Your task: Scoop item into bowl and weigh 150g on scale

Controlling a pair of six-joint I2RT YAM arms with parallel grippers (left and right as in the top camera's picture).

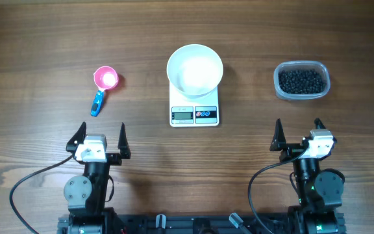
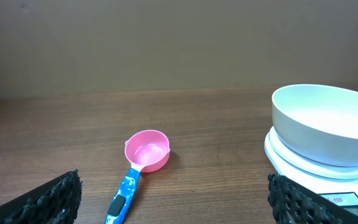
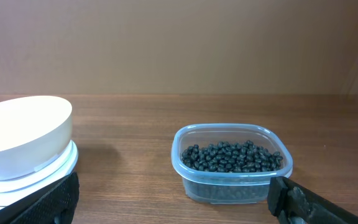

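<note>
Beans (image 1: 300,80), small, round and matte black, lie in a clear plastic tub (image 1: 302,64) at the far right of the wooden worktop (image 1: 37,52). At the middle stands the scale (image 1: 194,115), white and rectangular, its grey display and three round buttons on the near edge. The bowl (image 1: 195,68), plain white and round, sits upright on the scale's platform, and its rim overhangs the far edge. To the left, well apart from the scale, a pink scoop (image 1: 104,83) lies on the wood with its cup at the far end and its blue handle slanting near and slightly left.

The left end effector (image 1: 102,127) hovers near the scoop's handle, on the side closer to the arm's base. Its fingers are spread wide and hold nothing. The right end effector (image 1: 298,123) is just on the near side of the tub, likewise spread wide and empty. Neither touches any object.
</note>
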